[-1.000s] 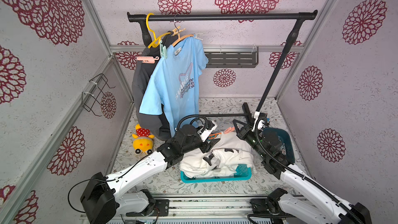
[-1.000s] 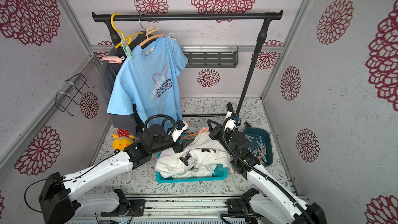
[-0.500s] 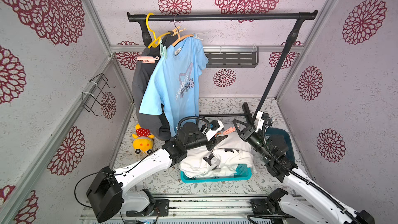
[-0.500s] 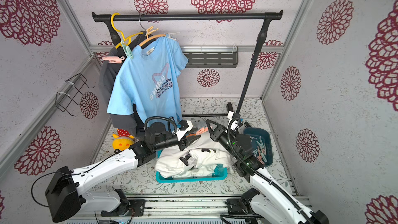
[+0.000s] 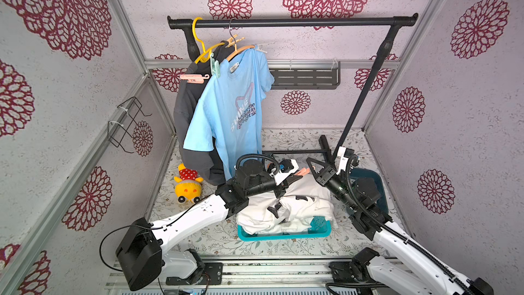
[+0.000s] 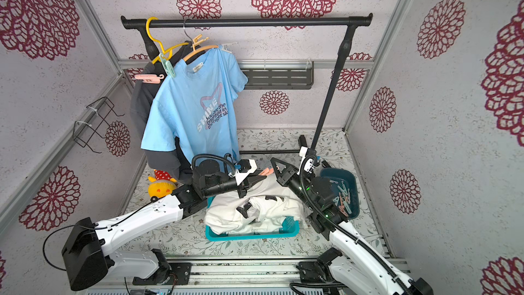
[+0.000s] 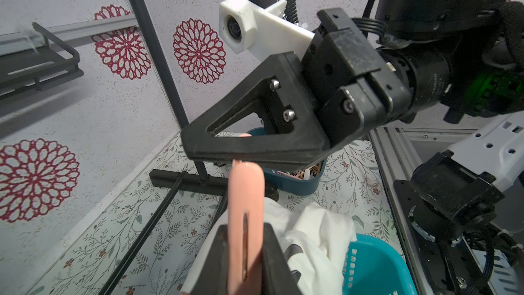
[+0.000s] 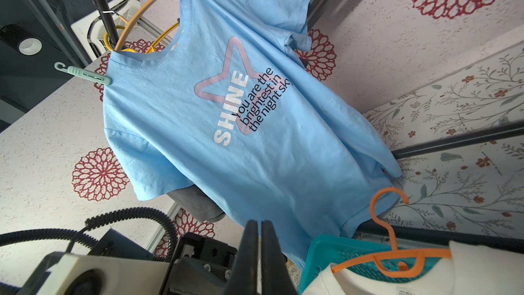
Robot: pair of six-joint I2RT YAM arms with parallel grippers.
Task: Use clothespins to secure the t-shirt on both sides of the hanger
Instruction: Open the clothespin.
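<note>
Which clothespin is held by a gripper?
The peach-pink clothespin in the left gripper; the mint green clothespin is clipped on the blue t-shirt, more clothespins lie in the dark bin.

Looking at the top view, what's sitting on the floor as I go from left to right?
yellow plush toy → teal basket heaped with white clothing → dark blue bin holding clothespins

Left of me a yellow plush toy sits on the flowered floor; ahead, a teal basket holds white laundry (crumpled, piled high). A wire rack hangs on the left wall.
</note>
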